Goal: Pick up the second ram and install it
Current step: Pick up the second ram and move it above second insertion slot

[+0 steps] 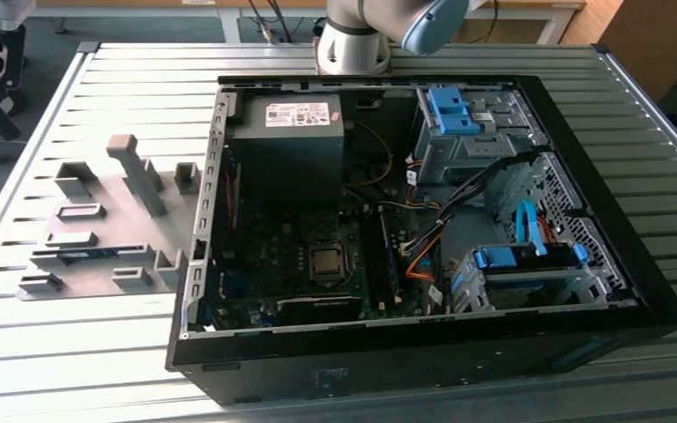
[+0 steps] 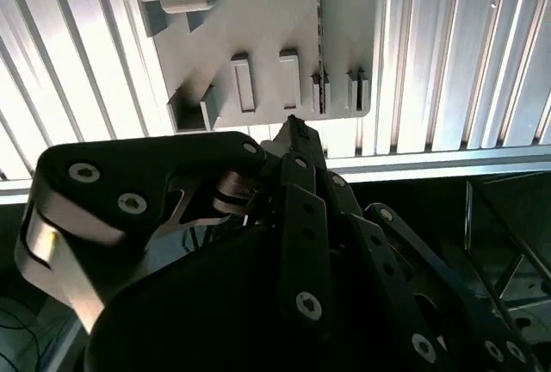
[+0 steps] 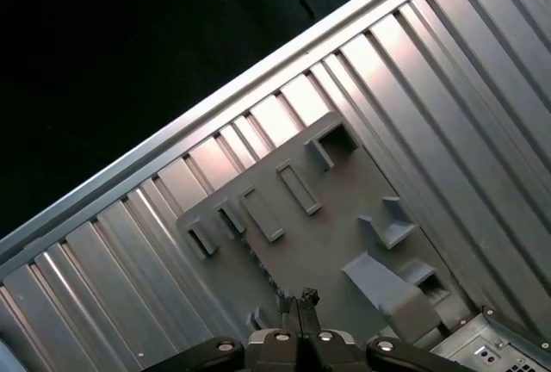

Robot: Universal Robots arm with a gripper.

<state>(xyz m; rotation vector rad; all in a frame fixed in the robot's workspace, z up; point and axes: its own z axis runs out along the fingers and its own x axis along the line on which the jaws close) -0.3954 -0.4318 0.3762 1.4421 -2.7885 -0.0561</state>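
Note:
The second ram (image 1: 84, 256), a thin blue stick, lies in a slot of the grey holder plate (image 1: 103, 220) on the exterior view's left, beside the open computer case (image 1: 433, 361). In both wrist views my gripper (image 2: 293, 124) (image 3: 298, 296) hangs well above that holder plate (image 2: 267, 10) (image 3: 318, 234), its dark fingers closed together with nothing between them. A thin dark edge (image 2: 319, 45) standing in the plate in the second wrist view may be the ram seen edge-on. The arm's base (image 1: 356, 40) stands behind the case.
The case lies open on a slatted metal table (image 1: 33, 352), showing the motherboard (image 1: 303, 256), a grey power supply (image 1: 286, 141), blue drive brackets (image 1: 450, 110) and loose cables. Several upright grey blocks (image 1: 138, 172) rise from the holder plate.

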